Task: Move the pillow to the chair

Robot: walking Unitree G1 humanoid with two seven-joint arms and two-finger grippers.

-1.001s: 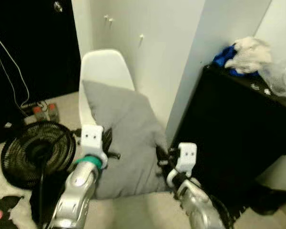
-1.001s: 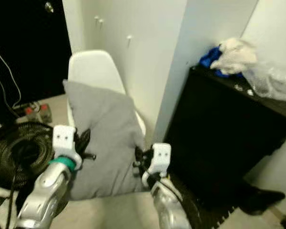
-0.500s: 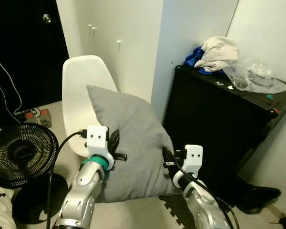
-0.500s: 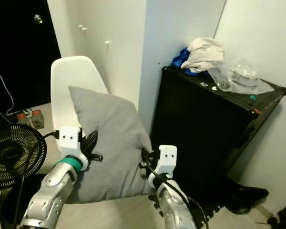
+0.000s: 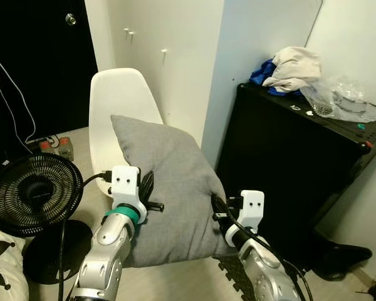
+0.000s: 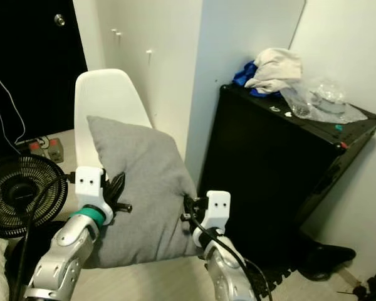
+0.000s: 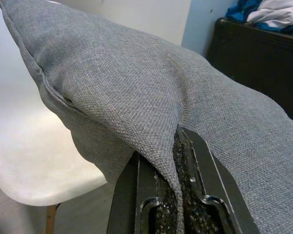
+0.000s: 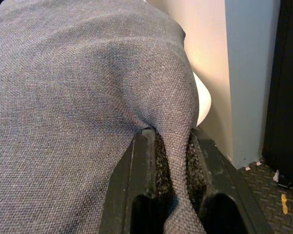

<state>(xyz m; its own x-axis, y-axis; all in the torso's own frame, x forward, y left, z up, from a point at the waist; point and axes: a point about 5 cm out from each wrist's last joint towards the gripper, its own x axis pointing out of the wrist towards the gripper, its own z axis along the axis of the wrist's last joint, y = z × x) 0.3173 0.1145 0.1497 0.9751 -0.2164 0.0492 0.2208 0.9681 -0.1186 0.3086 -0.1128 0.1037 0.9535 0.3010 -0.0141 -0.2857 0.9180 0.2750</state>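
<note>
Grey pillow (image 5: 169, 188) is up in the air right in front of the white chair (image 5: 122, 103), covering most of the seat. Left tool (image 7: 178, 146) is pinching a fold on the pillow's left edge, right tool (image 8: 171, 139) is pinching a fold on its right edge, both clamped tight on fabric. Just right of the chair is a black cabinet (image 5: 301, 169) with clothes (image 5: 291, 66) piled on top. A fan (image 5: 31, 194) sits on the floor left of the chair.

The pillow (image 5: 168, 188) is grey woven cloth, matt and coarse. The chair (image 5: 122, 103) is smooth white plastic. The cabinet (image 5: 301, 163) looks matt black.
</note>
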